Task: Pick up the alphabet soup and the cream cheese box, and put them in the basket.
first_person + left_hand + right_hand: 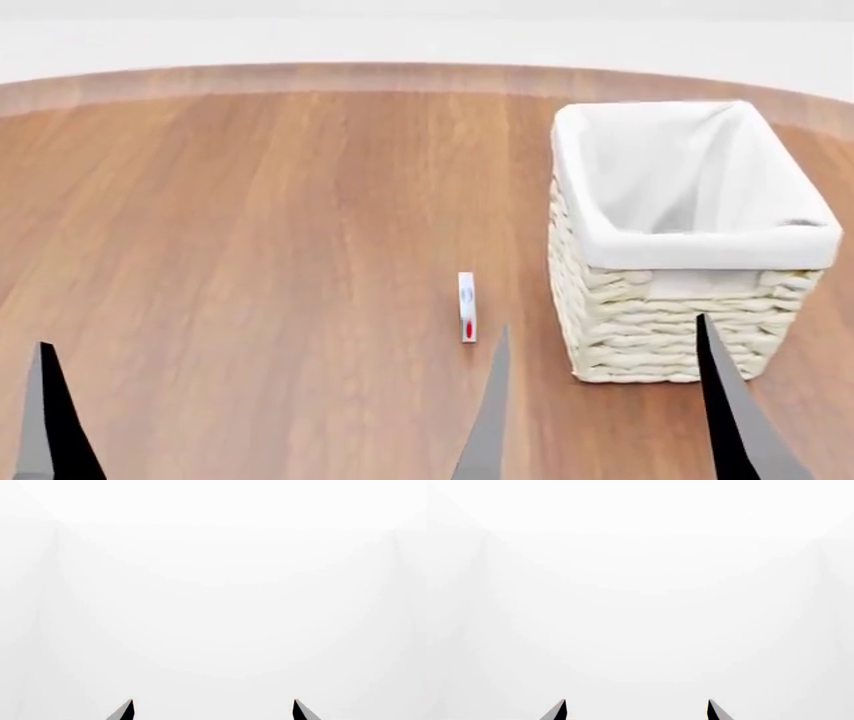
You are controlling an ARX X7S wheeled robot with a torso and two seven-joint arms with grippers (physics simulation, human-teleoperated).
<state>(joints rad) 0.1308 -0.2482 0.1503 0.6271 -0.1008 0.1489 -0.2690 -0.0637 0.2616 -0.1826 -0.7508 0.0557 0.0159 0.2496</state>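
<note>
The cream cheese box stands on its thin edge on the wooden table, white with a red dot, just left of the basket. Inside the basket only white liner shows. The alphabet soup is out of view. My right gripper is open at the view's lower edge, one finger in front of the box and the other in front of the basket's near wall. One left finger rises at the lower left. Both wrist views face blank white, with the left gripper and right gripper open and holding nothing.
The round wooden table stretches wide to the left and behind the box. Its far edge curves in front of a white floor or wall. No other objects show.
</note>
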